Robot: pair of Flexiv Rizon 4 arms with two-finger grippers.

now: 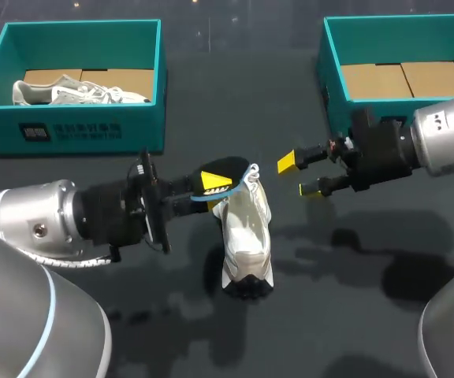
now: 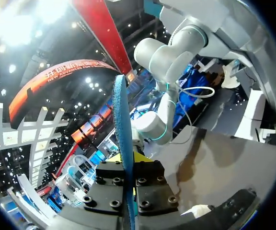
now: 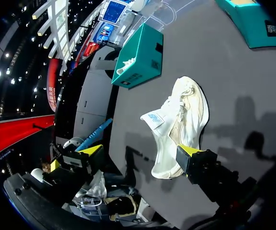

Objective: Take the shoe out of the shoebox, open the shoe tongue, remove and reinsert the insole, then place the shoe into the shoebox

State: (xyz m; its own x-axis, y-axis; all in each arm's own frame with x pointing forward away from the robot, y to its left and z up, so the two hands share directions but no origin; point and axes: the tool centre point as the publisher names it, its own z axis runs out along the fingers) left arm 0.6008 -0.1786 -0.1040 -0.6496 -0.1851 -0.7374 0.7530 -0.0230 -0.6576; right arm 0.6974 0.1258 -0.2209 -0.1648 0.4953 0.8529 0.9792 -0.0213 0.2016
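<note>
The left gripper [image 1: 211, 187] was clamped on the insole [image 1: 228, 167], and its wrist view showed what the head view could not: the insole [image 2: 125, 143] edge-on, a thin blue strip pinched between the two black fingers of the left gripper [image 2: 127, 168] and standing up ahead of them. From above, the insole's dark face and blue rim hung over the open top of the shoe [image 1: 247, 236]; whether the two touched could not be told. The white shoe lay on the dark table [image 1: 329, 315], between the arms. The right gripper [image 1: 299, 176] hovered just beside the shoe's top with its yellow tips spread wide and nothing between them. In its own wrist view the right gripper [image 3: 140, 155] framed the shoe [image 3: 181, 122] ahead, with the insole's blue edge [image 3: 96, 134] beyond one finger. At the table's far side stood two teal boxes: the left shoebox [image 1: 77, 130] holding a second shoe [image 1: 77, 93], and the right shoebox [image 1: 331, 75], its near wall partly hidden behind the right arm. The left shoebox [image 3: 138, 57] showed again past the shoe.
</note>
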